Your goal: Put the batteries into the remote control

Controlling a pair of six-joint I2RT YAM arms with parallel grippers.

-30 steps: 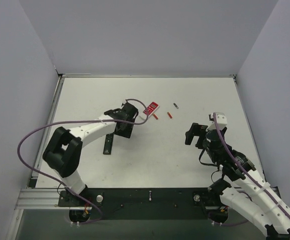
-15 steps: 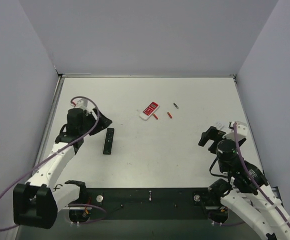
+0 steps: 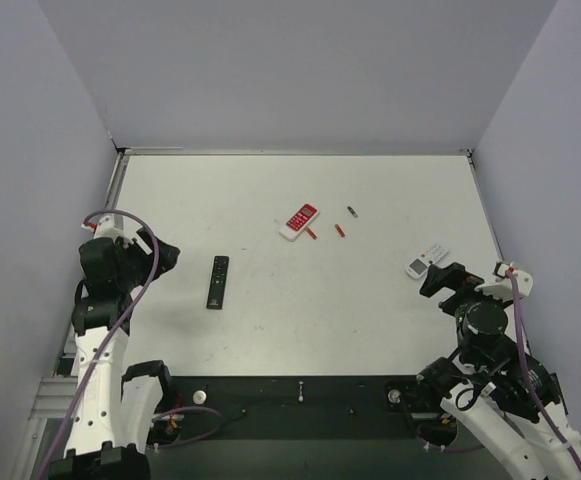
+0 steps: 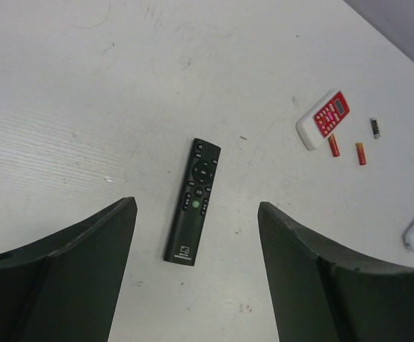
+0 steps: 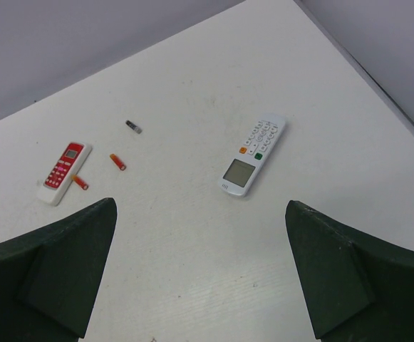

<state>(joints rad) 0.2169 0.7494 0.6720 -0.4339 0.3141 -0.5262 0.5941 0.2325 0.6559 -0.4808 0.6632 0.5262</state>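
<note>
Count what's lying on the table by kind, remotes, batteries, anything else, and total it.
Remotes: 3 (black remote, red-and-white remote, white-grey remote)
Orange batteries: 2
Small dark cylinder: 1
Total: 6

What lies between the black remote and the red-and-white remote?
Only bare table separates the black remote from the red-and-white remote; the top view shows it.

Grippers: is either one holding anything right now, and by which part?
Nothing is held. The left gripper and right gripper are both open and empty; the black remote and the orange batteries lie loose on the table.
</note>
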